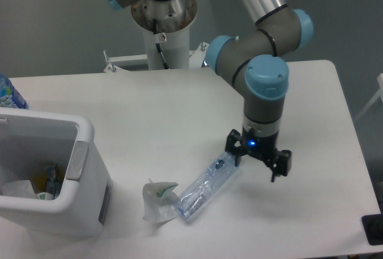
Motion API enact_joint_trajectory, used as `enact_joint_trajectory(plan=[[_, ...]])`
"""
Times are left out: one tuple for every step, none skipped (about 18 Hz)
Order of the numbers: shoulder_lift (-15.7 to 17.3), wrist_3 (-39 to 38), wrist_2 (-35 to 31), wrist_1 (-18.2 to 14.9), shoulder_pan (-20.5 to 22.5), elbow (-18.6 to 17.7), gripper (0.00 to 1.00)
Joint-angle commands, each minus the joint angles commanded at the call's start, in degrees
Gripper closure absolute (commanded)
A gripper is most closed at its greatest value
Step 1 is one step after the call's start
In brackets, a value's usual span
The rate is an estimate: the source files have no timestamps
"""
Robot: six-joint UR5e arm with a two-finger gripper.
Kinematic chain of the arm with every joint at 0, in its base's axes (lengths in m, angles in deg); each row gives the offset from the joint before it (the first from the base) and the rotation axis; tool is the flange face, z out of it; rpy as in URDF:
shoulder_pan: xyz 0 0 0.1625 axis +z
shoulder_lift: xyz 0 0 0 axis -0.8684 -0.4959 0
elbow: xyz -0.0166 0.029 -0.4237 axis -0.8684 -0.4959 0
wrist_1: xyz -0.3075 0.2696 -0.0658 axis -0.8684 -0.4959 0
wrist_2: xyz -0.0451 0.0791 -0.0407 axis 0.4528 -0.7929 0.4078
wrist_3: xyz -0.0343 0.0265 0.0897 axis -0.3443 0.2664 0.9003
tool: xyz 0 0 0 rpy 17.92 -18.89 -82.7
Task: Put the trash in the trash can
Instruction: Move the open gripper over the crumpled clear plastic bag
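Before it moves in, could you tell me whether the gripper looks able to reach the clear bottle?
Probably yes: the open gripper hangs just beyond the bottle's cap end, nothing between them.

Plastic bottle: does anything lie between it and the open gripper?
Nothing visible does. The gripper hangs open beside the cap end of the plastic bottle, with bare table around. The wrapper lies at the bottle's far end.

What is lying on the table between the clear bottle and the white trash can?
The camera view shows only the crumpled plastic wrapper, which touches the clear bottle. From the wrapper to the trash can the table is bare.
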Motion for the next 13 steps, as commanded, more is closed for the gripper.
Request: enact_joint_trajectory(plan=[[-0.35,0.00,0.09,0.00,-1.49,0.00,0.00],[-0.52,0.00,0.00,-0.09,-2.64,-0.09,0.00],[-0.53,-0.09,0.09,-0.09,-3.61,-0.26,0.00],[-0.27,-0.09,0.09,-0.17,-4.66,-0.96,0.00],[0.17,-0.09,0.17,-0.09,-5.28,-2.01,0.00],[0.26,-0.09,0.18,-0.17,-5.98,-2.54,0.00],[0.26,-0.09,0.18,-0.18,-6.69,-3.24,0.00],[0.26,-0.09,0.18,-0.18,-7.30,-3.60,0.00],[0.26,-0.09,0.18,-0.26,-7.92,-3.78,0.00],[0.09,-0.09,0.18,-0.35,-8.36,-3.78,0.00],[-0.09,-0.09,0.18,-0.44,-8.80,-3.78,0.00],[-0.35,-0.18,0.18,-0.35,-9.07,-3.78,0.00],[-0.70,-0.18,0.18,-0.44,-9.68,-3.78,0.00]])
